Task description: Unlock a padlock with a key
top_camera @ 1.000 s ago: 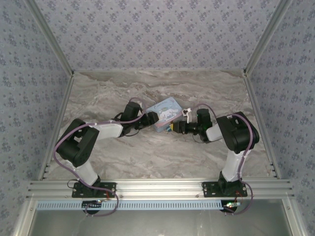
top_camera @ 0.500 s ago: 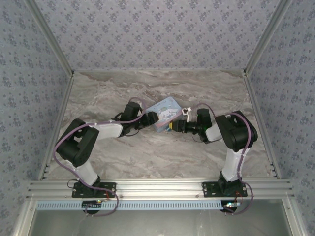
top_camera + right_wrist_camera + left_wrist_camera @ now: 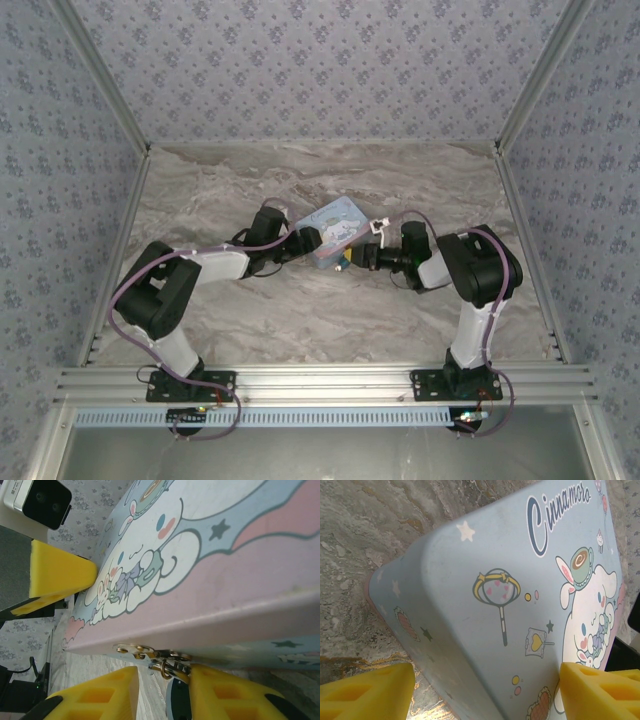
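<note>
Overhead rear view; wrist cameras close on tin (image 3: pixel 470 605)

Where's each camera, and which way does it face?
Top camera: high at the near edge, looking down at the table; left arm, right arm show.
Left wrist: low beside the tin, looking across its lid; left gripper straddles it.
Right wrist: low at the tin's latch, facing the padlock; right gripper flanks it.
Shared: all see the tin.

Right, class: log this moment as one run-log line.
left gripper straddles tin corner | right gripper at padlock | padlock hangs from tin hasp
</note>
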Motion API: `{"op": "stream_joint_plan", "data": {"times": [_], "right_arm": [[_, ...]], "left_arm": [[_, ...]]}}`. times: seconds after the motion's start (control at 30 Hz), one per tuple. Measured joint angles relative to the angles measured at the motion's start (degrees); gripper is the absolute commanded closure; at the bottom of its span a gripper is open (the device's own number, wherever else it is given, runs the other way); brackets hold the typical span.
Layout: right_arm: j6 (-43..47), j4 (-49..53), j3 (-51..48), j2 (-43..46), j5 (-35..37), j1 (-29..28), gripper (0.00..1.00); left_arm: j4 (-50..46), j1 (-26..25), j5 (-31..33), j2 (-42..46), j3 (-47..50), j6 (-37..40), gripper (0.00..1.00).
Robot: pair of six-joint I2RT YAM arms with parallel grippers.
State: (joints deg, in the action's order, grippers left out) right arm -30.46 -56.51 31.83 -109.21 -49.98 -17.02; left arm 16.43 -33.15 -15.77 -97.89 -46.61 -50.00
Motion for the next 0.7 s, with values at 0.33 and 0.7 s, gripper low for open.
{"op": "stream_joint_plan", "data": {"times": [0.33, 0.7], "right_arm": [[0.0, -1.01, -0.94, 0.0, -0.24, 0.55, 0.79], [0.2, 0.07, -0.94, 0.0, -0.09, 0.52, 0.95]], "left_arm": [[-0.26, 0.0, 0.13, 0.13, 0.0, 0.04, 0.26], [-0.94, 0.02, 0.68, 0.52, 0.0, 0.44, 0.26]]}}
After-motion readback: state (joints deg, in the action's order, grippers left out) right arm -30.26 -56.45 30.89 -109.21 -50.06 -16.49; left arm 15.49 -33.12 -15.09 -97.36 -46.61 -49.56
